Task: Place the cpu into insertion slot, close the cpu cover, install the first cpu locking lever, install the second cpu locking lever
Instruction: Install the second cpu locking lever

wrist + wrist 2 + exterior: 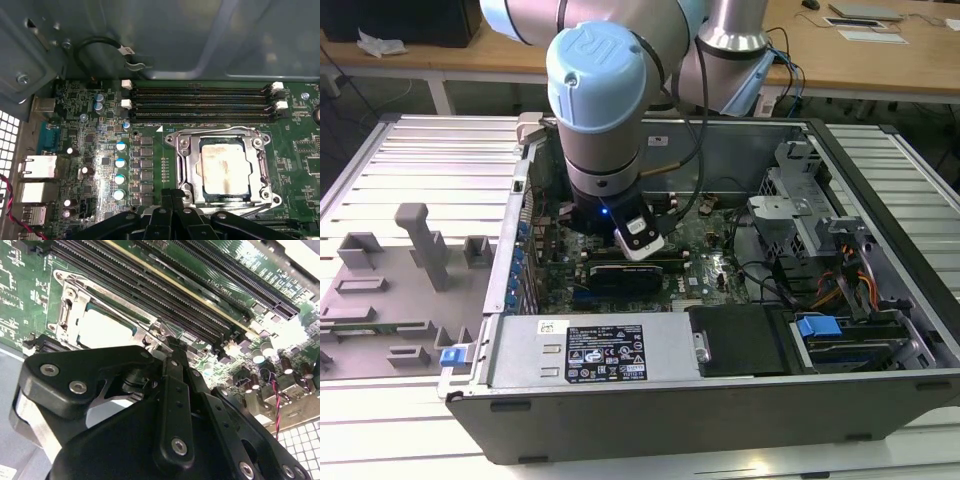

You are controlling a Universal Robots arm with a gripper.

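Clearly seated under the cpu cover [222, 167], the cpu [223, 171]; gripper [167, 357] state: closed, empty.

Just beyond the end effector [172, 200] sits one cpu [223, 169] under one cpu cover [187, 162]. Past them run four memory slots [200, 102]. Beside the socket stand four blue-topped capacitors [120, 170].

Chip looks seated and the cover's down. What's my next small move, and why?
Probably ease the gripper slightly lower at the socket's near edge. The silvery-beige square cpu lies seated, the grey metal frame cpu cover sits flat around it, and the gripper hovers at that edge. Whether the levers are latched, I cannot tell.
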